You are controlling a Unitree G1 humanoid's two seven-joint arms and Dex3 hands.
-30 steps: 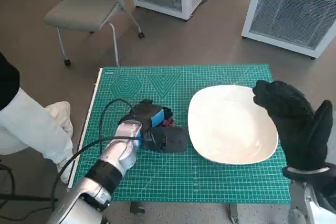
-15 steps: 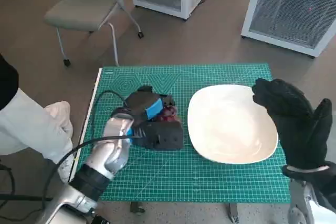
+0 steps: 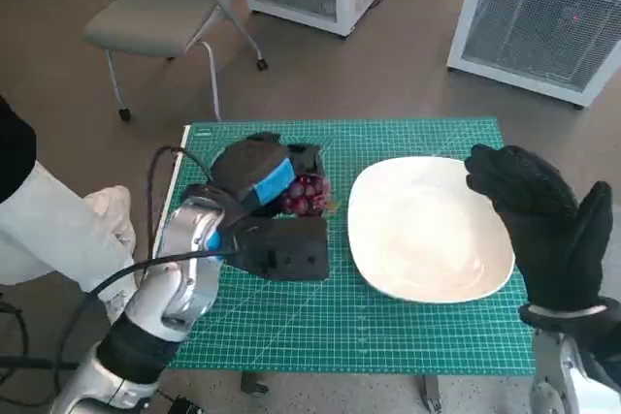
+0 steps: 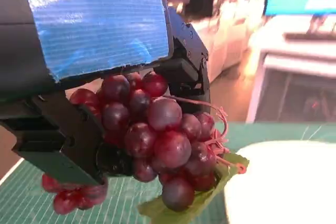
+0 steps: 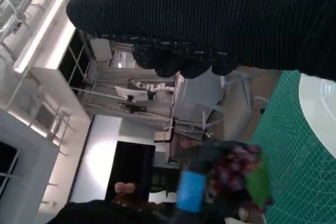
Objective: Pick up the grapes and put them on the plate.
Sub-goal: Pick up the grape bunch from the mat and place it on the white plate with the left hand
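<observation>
A bunch of dark red grapes (image 3: 307, 193) with a green leaf hangs above the green mat, held by my left hand (image 3: 260, 179). The left wrist view shows the grapes (image 4: 160, 140) close up, clasped under the blue-taped back of my left hand (image 4: 94, 51). The white plate (image 3: 427, 230) lies on the mat just right of the grapes. My gloved right hand (image 3: 548, 230) hovers over the plate's right rim, fingers apart, holding nothing. In the right wrist view the grapes (image 5: 233, 169) and the blue tape appear blurred beyond the glove (image 5: 210, 19).
The green cutting mat (image 3: 388, 327) covers the small table. A person's pale trouser leg and shoe (image 3: 58, 235) are close to the table's left side. A grey chair (image 3: 160, 16) and white cabinets (image 3: 543, 26) stand behind the table.
My left hand has risen off the mat with the grapes and moved a little toward the back. The right hand has stayed in place.
</observation>
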